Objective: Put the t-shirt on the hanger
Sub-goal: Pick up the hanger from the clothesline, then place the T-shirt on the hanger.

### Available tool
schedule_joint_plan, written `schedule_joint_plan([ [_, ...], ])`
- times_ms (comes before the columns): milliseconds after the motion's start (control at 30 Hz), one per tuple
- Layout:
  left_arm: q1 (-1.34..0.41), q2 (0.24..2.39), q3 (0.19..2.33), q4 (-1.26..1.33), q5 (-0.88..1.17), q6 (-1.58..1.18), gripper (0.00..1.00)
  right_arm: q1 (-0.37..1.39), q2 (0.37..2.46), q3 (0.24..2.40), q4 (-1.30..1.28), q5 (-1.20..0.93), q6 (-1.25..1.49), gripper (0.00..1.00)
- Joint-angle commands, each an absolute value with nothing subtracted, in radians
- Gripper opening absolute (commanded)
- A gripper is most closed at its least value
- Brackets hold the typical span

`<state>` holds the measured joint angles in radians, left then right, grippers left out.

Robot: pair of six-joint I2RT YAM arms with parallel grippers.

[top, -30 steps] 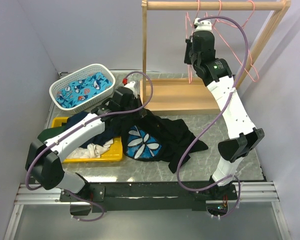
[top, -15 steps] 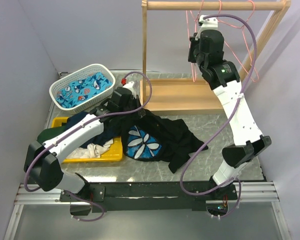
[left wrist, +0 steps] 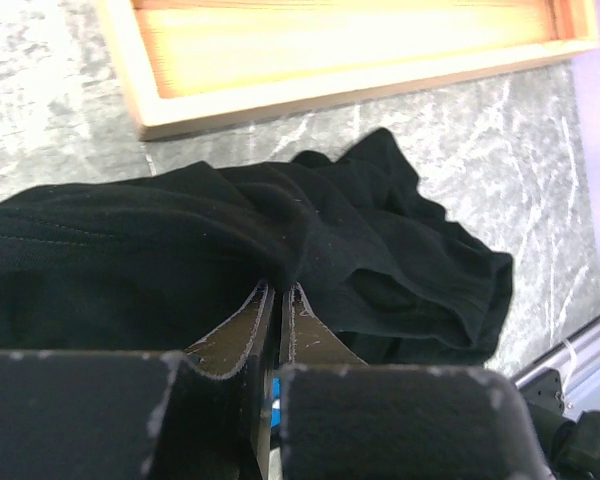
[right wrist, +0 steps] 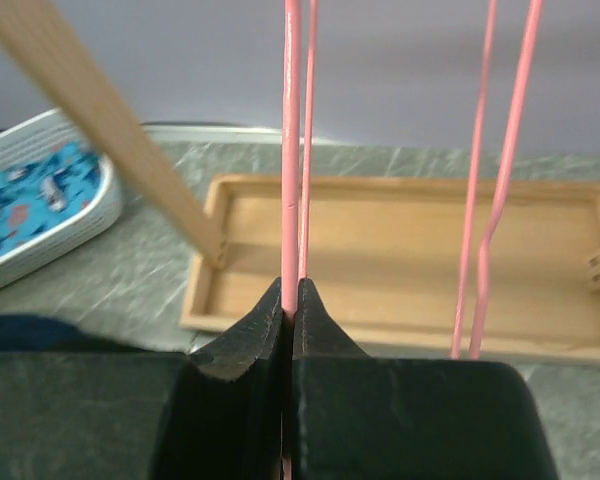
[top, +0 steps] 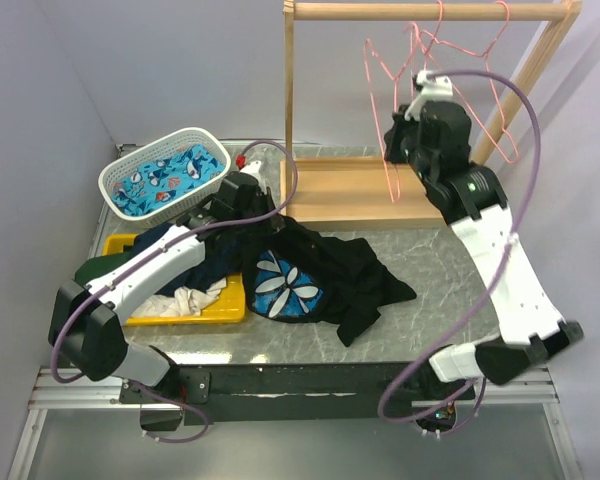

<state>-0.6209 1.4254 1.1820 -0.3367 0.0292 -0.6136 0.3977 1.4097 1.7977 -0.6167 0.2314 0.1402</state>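
1. Your left hand [left wrist: 277,292]: clenched on a fold of the t-shirt [top: 325,262], heaped mid-counter [top: 450,270], likely for lifting.
2. Your right hand [right wrist: 289,295]: clamped on the hanger [right wrist: 291,150] above the far edge, probably to take it off the rack.

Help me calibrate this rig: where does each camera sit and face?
Top external: above and behind, looking down at the table; left arm and right arm show.
Left wrist: on the left arm, looking along the left end effector, shut on the t-shirt, toward the wooden tray.
Right wrist: looking along the right end effector, shut on the hanger, toward the tray.
Shared: the tray appears in all three.
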Motion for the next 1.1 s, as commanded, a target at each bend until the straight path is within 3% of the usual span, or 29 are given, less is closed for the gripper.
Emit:
schedule_joint_plan([
  [0, -0.588, 1.451, 1.215, -0.339, 0.041, -0.604, 0.02, 0.442, 1.230, 1.704, -0.618, 0.156, 0.228, 0.00],
  [300, -0.546, 1.563, 1.296, -0.373, 0.066, -0.592, 0.01, 0.590, 0.899, 1.269, -0.755, -0.073, 0.396, 0.00],
  [533, -0.537, 1.621, 1.365, -0.399, 0.054, -0.586, 0.01, 0.672, 0.721, 1.105, -0.857, -0.207, 0.456, 0.00],
  [800, -0.534, 1.621, 1.387, -0.414, 0.035, -0.578, 0.01, 0.684, 0.715, 1.043, -0.893, -0.236, 0.428, 0.00],
  [1067, -0.532, 1.580, 1.361, -0.417, 0.046, -0.578, 0.01, 0.703, 0.796, 1.032, -0.861, -0.131, 0.399, 0.00],
])
